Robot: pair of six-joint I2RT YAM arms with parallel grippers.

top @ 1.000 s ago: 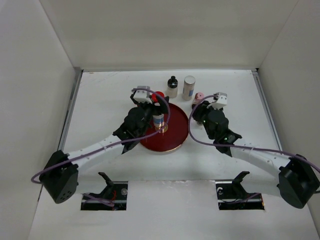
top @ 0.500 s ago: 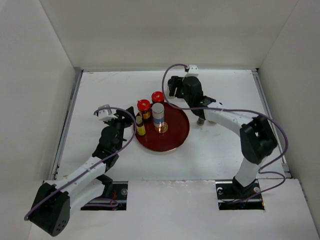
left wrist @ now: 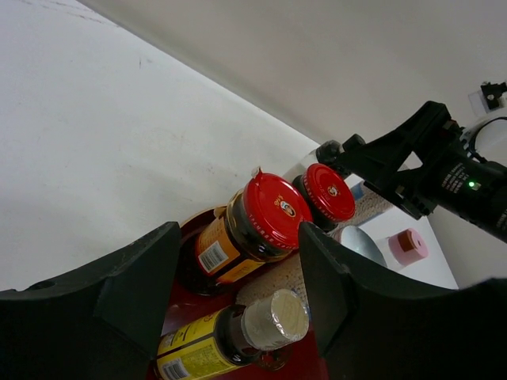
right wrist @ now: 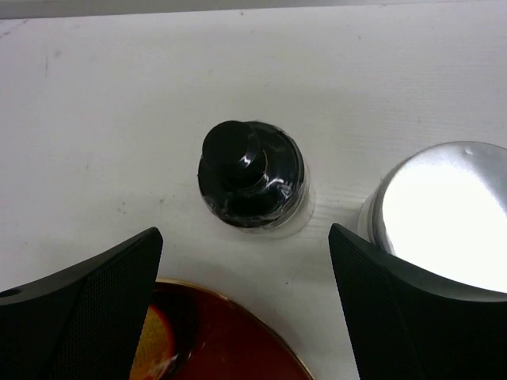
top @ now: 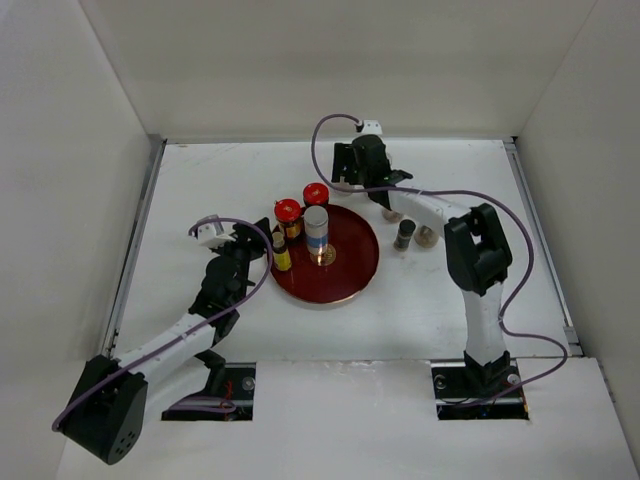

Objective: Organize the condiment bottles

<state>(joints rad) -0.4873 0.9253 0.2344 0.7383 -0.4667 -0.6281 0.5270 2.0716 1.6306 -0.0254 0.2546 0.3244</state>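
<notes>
On the dark red tray (top: 350,265) stand two red-lidded jars (top: 288,210) (left wrist: 269,210), a white silver-topped bottle (top: 316,228) and the slim yellow-labelled bottle (top: 282,252) (left wrist: 230,340). My left gripper (top: 272,248) (left wrist: 238,229) is open by the yellow bottle at the tray's left edge. My right gripper (top: 362,170) (right wrist: 244,237) hovers open behind the tray. Just ahead of its fingertips stands the black-capped bottle (right wrist: 252,178), with the silver-lidded one (right wrist: 444,214) to its right. The top view hides both under the gripper.
A dark bottle (top: 404,235), a pale round-topped one (top: 427,237) and a small one (top: 393,214) stand right of the tray, beside my right forearm. A pink cap (left wrist: 408,245) shows past the jars. White walls close in the back and sides.
My right arm swung from the tray's right side to the back row and its jaws opened. My left arm drew back from the jars to the tray's left edge and closed in on the yellow bottle.
</notes>
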